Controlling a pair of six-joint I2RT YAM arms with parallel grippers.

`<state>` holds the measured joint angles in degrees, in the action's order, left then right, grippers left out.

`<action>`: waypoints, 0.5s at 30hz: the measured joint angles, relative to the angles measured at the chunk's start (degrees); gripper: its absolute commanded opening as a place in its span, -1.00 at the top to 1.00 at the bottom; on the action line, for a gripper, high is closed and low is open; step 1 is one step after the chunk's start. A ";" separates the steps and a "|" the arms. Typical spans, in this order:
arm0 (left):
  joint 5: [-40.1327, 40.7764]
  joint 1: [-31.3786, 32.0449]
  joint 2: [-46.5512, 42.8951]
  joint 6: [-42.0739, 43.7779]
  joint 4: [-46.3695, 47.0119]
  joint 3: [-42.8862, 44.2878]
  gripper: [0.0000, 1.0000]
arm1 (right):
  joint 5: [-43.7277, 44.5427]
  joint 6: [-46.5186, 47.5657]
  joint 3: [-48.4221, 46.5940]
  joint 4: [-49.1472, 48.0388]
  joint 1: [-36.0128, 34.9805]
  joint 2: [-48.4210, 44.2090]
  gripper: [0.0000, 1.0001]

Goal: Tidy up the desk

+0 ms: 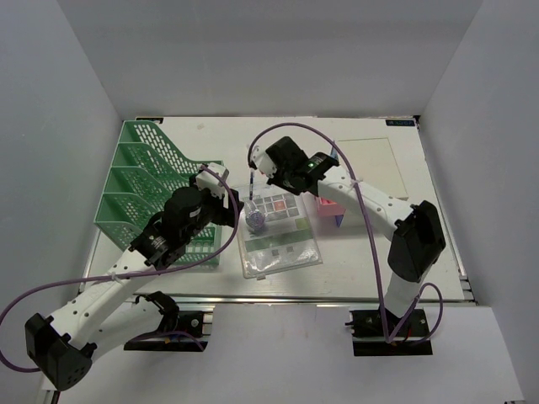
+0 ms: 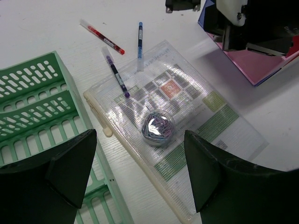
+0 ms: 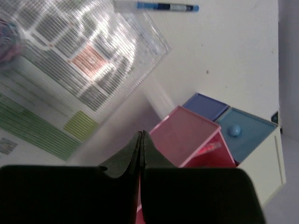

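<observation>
The white desk holds a clear mesh pouch with a printed sheet inside and a round tub of paper clips on top of it. My left gripper is open and empty, above the pouch's left edge. In the left wrist view its gripper frames the tub. My right gripper is shut and empty. In the right wrist view its gripper hangs over the open pink drawer, which holds something red.
A green mesh file rack stands at the left. A white box with pink and blue drawers is right of the pouch. A red pen lies behind the pouch; blue and purple pens lie partly on its back edge. The drawer box's pale top is back right.
</observation>
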<state>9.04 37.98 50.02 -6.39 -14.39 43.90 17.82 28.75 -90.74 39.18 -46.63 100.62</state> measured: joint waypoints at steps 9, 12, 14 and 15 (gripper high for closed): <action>-0.02 0.00 -0.17 0.00 -0.02 0.00 -0.70 | 13.81 2.10 2.45 -0.57 0.04 0.92 1.00; -0.02 0.00 -0.37 0.00 -0.02 0.00 -0.70 | 16.48 2.47 3.58 -0.50 0.04 1.38 1.00; -0.02 0.00 -0.44 0.00 -0.02 0.00 -0.70 | 18.10 2.80 4.11 -0.59 0.04 1.86 1.00; -0.02 0.00 -0.48 0.00 -0.02 0.00 -0.70 | 18.88 2.97 4.50 -0.68 0.07 2.03 1.00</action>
<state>9.02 37.98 49.54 -6.39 -14.41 43.90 36.71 31.73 -86.24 38.50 -46.57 102.65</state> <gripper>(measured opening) 0.850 0.023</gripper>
